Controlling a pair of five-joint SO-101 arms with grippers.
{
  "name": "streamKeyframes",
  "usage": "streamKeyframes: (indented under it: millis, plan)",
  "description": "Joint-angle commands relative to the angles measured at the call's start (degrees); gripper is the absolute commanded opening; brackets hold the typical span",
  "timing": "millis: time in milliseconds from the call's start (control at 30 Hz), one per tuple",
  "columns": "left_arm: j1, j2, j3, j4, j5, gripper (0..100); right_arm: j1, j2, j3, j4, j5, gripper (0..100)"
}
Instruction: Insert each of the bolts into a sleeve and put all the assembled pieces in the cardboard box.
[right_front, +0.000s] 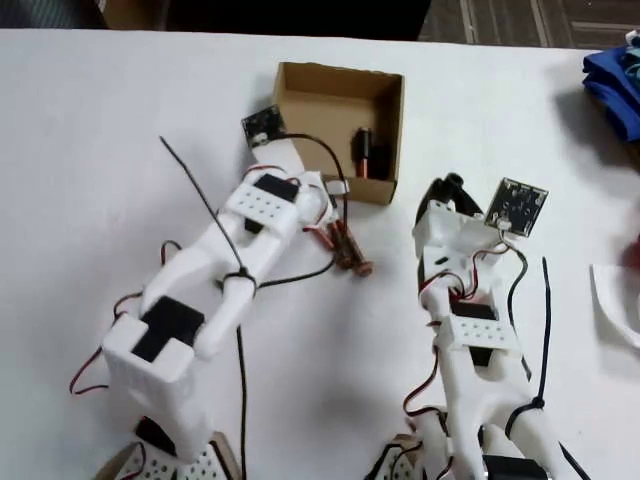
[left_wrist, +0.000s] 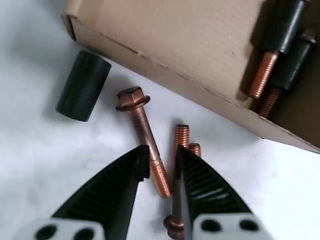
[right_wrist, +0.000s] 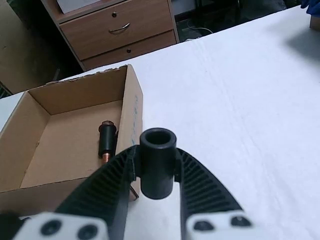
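The cardboard box (right_front: 300, 95) stands at the back middle of the table with assembled bolt-and-sleeve pieces (right_front: 365, 152) lying in it. My left gripper (left_wrist: 161, 157) hovers just in front of the box, open by a narrow gap around the threaded end of a copper bolt (left_wrist: 141, 120) lying on the table. Two more bolts (left_wrist: 182, 137) lie beside it, partly under one finger. A loose black sleeve (left_wrist: 82, 86) lies by the box wall (left_wrist: 200, 50). My right gripper (right_wrist: 156, 172), to the right of the box (right_wrist: 75, 135), is shut on an upright black sleeve (right_wrist: 158, 160).
A blue cloth (right_front: 612, 85) lies at the table's far right corner, and a white object (right_front: 615, 300) sits at the right edge. Wooden drawers (right_wrist: 120, 27) stand beyond the table. Cables trail from both arms over the tabletop.
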Motion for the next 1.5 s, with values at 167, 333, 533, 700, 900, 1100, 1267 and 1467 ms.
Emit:
streamKeyframes:
  millis: [167, 333, 533, 700, 900, 1100, 1267, 1467]
  plan:
    - [0.2, -0.3, -2.9, 0.3, -0.4, 11, 0.7, -2.4, -0.4, -1.5, 0.0, 2.0]
    - [-0.3, -0.2, -2.8, 0.4, -0.5, 11, 0.7, -2.4, -0.3, -1.5, 0.0, 2.0]
    - [-1.5, -0.2, -2.6, 0.4, -0.6, 11, 0.7, -2.4, -0.3, -1.4, 0.0, 2.0]
    - [-1.2, -0.1, -2.6, 0.1, -0.7, 11, 0.7, -2.4, -0.3, -1.4, 0.0, 2.0]
    - [-1.4, 2.5, -3.1, -0.1, -0.7, 11, 0.7, -2.4, -0.3, -1.4, 0.0, 2.0]
    - [-1.4, 7.3, -7.1, 0.0, -0.7, 11, 0.7, -2.4, -0.3, -1.4, 0.0, 2.0]
    - [-1.4, 7.9, -9.1, -0.2, -0.7, 11, 0.7, -2.4, -0.3, -1.4, 0.0, 2.0]
    - [-2.0, 9.6, -9.1, -0.1, -0.7, 11, 0.7, -2.4, -0.3, -1.4, 0.0, 2.0]
